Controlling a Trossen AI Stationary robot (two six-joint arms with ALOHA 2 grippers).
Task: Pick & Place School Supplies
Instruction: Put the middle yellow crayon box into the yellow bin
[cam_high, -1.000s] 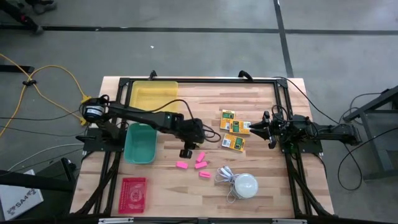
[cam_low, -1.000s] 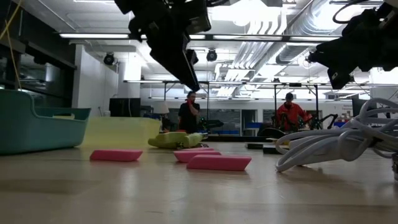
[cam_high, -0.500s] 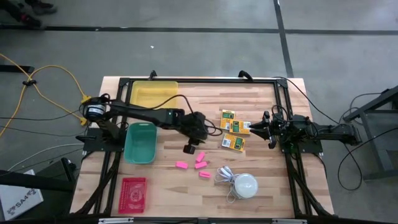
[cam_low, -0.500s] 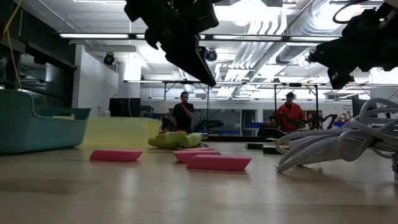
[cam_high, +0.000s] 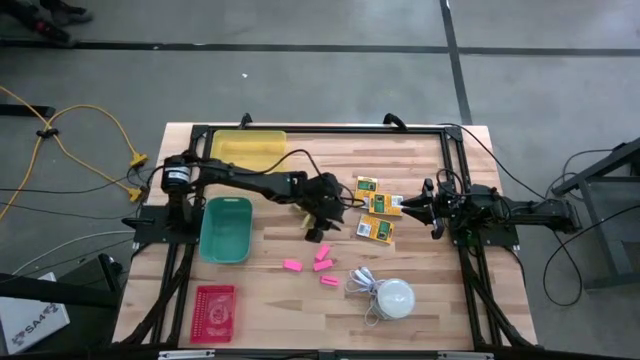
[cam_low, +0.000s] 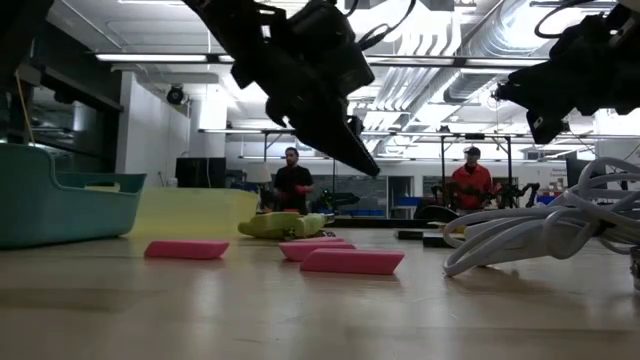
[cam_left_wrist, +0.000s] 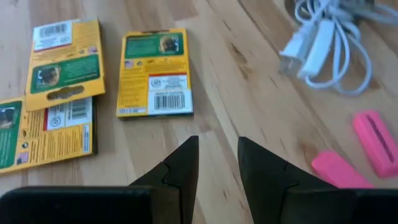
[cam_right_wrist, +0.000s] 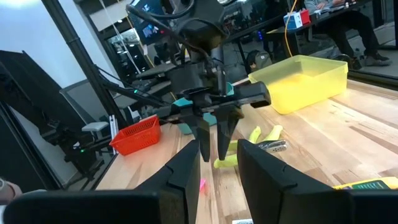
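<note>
Left wrist view: left gripper (cam_left_wrist: 217, 163) jaws parted, empty, above bare wood left of lone yellow-and-green box (cam_left_wrist: 154, 73); overlapping boxes (cam_left_wrist: 53, 99) beside it risk nudge. Right gripper (cam_high: 432, 207) jaws apparently parted, idle.

Wooden table (cam_high: 280, 300) | 11: yellow bin (cam_high: 246, 150) | 9: teal bin (cam_high: 226, 229) | 7: red basket (cam_high: 214, 311) | 3: yellow-and-green boxes (cam_high: 376, 228) | 6: pink blocks (cam_high: 322, 264), white dome with cord (cam_high: 392, 297)
</note>
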